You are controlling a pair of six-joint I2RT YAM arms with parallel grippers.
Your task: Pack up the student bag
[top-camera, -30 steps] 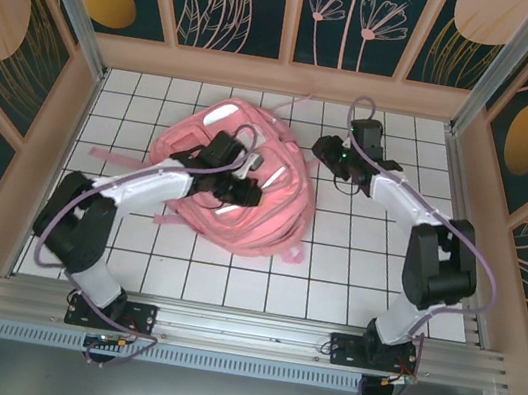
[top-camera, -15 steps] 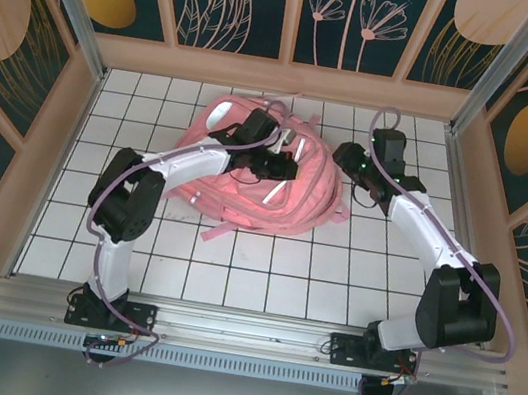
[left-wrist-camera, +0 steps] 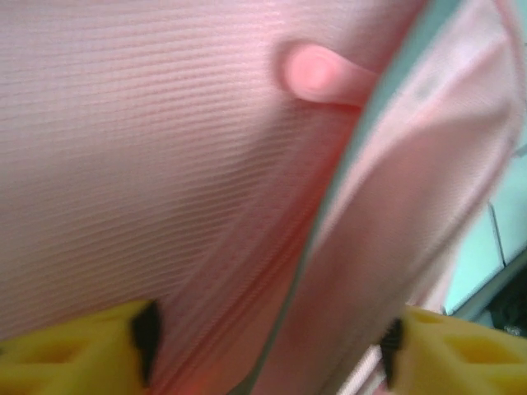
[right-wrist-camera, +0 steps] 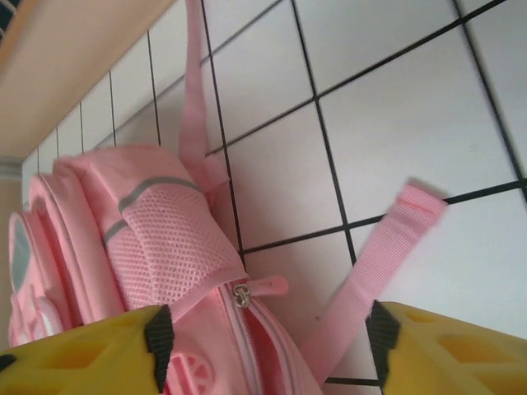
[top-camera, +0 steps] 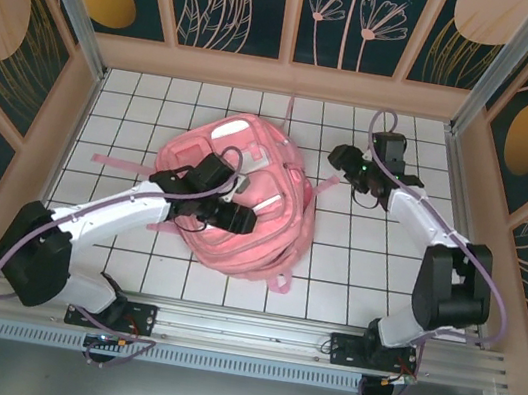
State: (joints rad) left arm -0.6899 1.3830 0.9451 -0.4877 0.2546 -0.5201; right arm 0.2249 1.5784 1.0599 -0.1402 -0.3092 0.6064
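The backpack (top-camera: 258, 247) is done all in pink, with a mesh patch and paler, grey-edged strips. The table (top-camera: 333, 270) is tiled white with a black grid. The walls (top-camera: 236, 0) are painted dark teal with orange blobs and pale leaf outlines. The fingers (right-wrist-camera: 74, 354) are moulded yellow, black-edged.

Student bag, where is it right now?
In the top view, the student bag lies near the centre, beneath the left tool, with the right tool beside its right edge.
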